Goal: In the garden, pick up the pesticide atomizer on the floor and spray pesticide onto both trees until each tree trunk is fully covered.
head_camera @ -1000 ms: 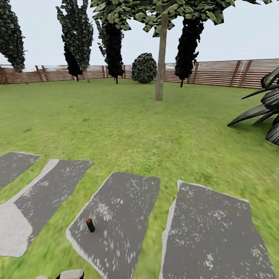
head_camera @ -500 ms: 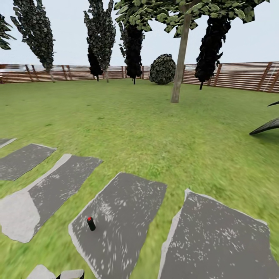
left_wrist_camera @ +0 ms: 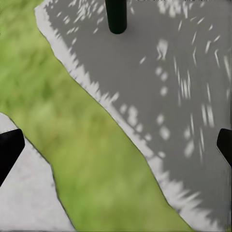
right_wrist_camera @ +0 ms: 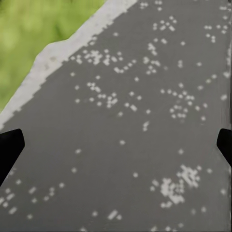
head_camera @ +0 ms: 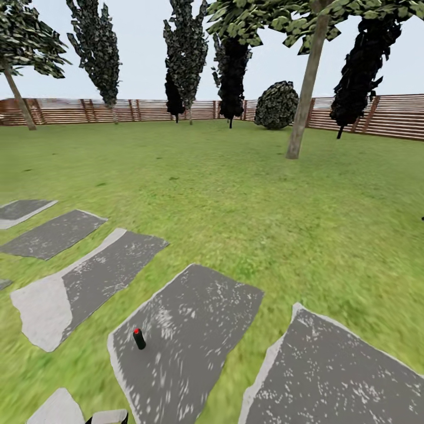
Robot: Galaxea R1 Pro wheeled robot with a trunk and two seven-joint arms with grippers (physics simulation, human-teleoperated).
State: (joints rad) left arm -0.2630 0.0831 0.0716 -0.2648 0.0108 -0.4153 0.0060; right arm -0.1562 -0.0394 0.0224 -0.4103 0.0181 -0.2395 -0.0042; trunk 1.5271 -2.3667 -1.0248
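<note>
On the garden lawn, the spray bottle [head_camera: 138, 338] stands upright on a grey stone slab [head_camera: 194, 330], red cap up, its long axis vertical, low and left of centre in our head view. Our left gripper [left_wrist_camera: 116, 145] hangs over the strip of grass [left_wrist_camera: 82, 145] beside that slab, fingers spread wide at the 2 edges of its wrist view with nothing between them; the bottle's dark body [left_wrist_camera: 116, 15] sits ahead of the fingers, near but apart, on the slab past the grass. Our right gripper [right_wrist_camera: 116, 145] is likewise spread and holding nothing, over another speckled slab [right_wrist_camera: 145, 121], which we judge to be the 1 to the right, farther from the bottle. We judge the left arm the nearer, and the reach must go forward along the fingers' line, then close across the bottle's sides. A tree with a thick pale trunk [head_camera: 304, 94] stands well apart across the lawn, before the slatted fence [head_camera: 388, 115].
</note>
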